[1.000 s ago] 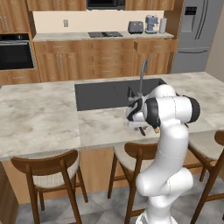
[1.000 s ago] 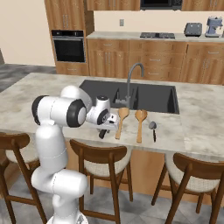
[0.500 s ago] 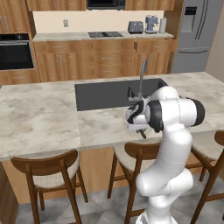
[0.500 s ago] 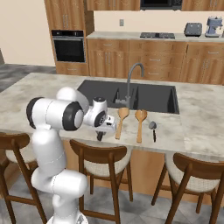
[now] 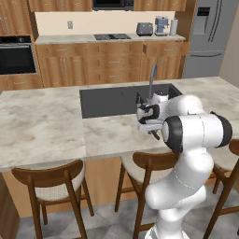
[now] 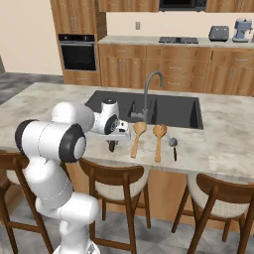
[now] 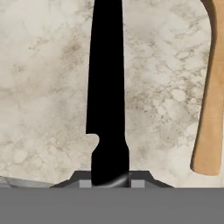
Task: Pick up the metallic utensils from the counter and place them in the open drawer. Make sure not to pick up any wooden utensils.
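Jaws drawn in narrow on the handle of a black knife (image 7: 107, 87); in the hand view both finger tips (image 7: 85, 183) sit tight against the handle's sides, blade running straight away from the gripper (image 7: 111, 183) over the marble.

Landmark: the sink (image 6: 171, 110) in the counter (image 6: 218, 144).
- Knife: held just above the counter, in front of the sink's left half, close to the front edge. In the right base view the gripper (image 6: 112, 146) covers most of it.
- First wooden spoon (image 6: 137, 137): just beside the knife, apart from it, bowl toward the sink. Its handle (image 7: 210, 113) shows along one side of the hand view.
- Second wooden spoon (image 6: 159, 140): next along, parallel to the first.
- Small dark utensil (image 6: 173, 147): past the second spoon, in front of the sink's right half.
- Grey tap (image 6: 149, 92): stands at the sink's near rim, behind the spoons.
- Chairs (image 6: 120, 182): along the counter's front, below the utensils.
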Available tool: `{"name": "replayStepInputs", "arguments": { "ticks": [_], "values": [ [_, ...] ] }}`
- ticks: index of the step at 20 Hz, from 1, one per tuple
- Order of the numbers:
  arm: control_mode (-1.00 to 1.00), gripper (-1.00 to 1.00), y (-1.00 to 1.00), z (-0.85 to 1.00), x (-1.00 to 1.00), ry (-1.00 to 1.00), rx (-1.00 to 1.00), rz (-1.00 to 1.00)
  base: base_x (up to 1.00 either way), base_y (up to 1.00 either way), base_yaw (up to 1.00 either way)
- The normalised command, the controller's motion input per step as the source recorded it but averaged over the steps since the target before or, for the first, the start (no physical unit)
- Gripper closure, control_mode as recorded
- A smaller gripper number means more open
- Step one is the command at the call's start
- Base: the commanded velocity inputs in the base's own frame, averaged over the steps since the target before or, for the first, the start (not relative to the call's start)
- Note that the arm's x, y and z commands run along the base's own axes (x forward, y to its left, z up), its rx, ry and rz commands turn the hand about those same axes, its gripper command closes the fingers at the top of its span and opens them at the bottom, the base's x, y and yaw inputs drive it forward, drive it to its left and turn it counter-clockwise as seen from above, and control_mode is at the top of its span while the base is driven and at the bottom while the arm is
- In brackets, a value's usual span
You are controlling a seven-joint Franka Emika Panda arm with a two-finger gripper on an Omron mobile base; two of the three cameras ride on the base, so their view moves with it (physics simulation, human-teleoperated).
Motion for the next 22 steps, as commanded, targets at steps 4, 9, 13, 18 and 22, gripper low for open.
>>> {"name": "replayStepInputs", "arguments": {
  "ticks": [4, 9, 13, 18, 22],
  "values": [
    [-1.0, 1.0, 0.0, 1.0, -0.07, 0.08, -0.09, 0.12, 0.0, 0.0, 0.0],
    [-1.0, 1.0, -0.01, 0.87, -0.36, 0.04, -0.03, 0.12, 0.0, 0.0, 0.0],
    [-1.0, 1.0, 0.0, 0.61, -0.6, 0.0, 0.0, 0.05, 0.0, 0.0, 0.0],
    [-1.0, 1.0, -0.03, 0.71, -0.74, -0.11, 0.01, -0.03, 0.0, 0.0, 0.0],
    [-1.0, 1.0, 0.0, 0.8, -0.59, -0.05, 0.0, -0.02, 0.0, 0.0, 0.0]
  ]
}}
